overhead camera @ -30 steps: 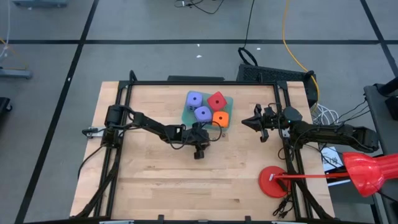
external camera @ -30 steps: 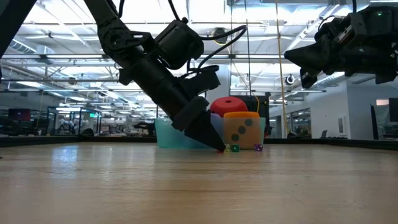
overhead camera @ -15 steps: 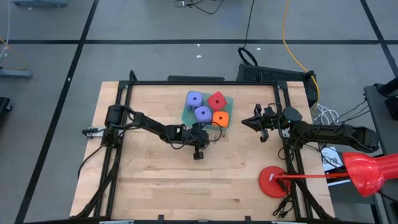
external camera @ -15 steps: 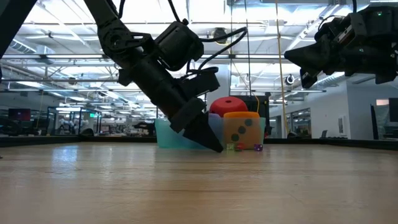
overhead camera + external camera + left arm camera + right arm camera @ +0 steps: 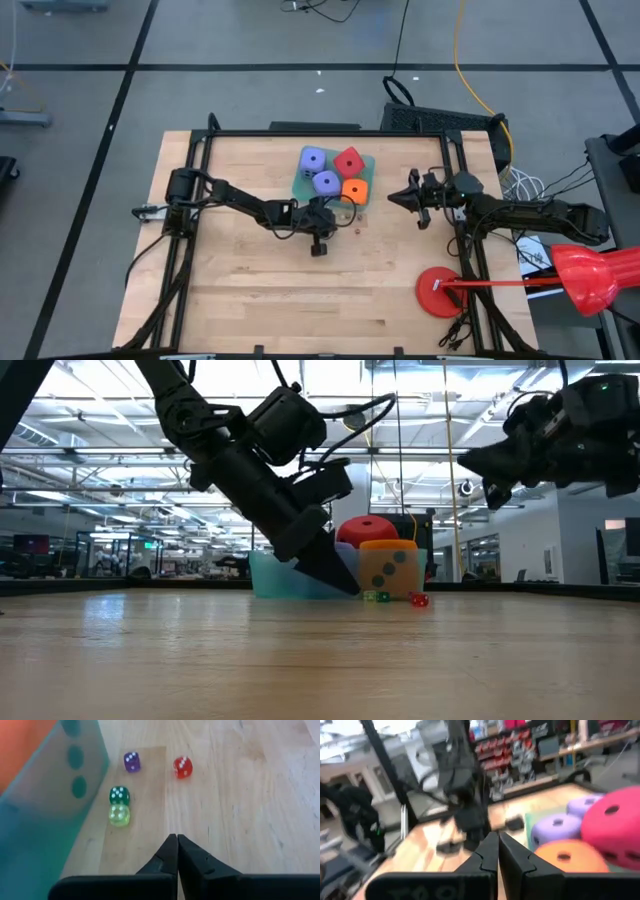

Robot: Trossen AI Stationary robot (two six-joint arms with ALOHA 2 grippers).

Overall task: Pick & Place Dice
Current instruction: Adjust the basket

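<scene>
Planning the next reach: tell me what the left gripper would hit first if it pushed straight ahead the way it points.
Probably nothing at once: the shut left gripper points at bare table. The small red die lies nearest that line; the yellow die sits off to the side.

- Four large soft dice on the teal tray [image 5: 367, 160] by the table's far edge: one red die [image 5: 348, 162], one orange die [image 5: 355, 190], two purple-blue dice [image 5: 313, 160] [image 5: 326, 182].
- Four tiny translucent dice on the table just beside the tray: one purple small die [image 5: 132, 762], one red small die [image 5: 183, 767], one dark green small die [image 5: 119, 796], one yellow-green small die [image 5: 119, 815].
- Two arms, each with one tool: left tool [image 5: 334, 217], right tool [image 5: 396, 198].
- One red round-based stand [image 5: 440, 292] at the table's near right corner.
</scene>
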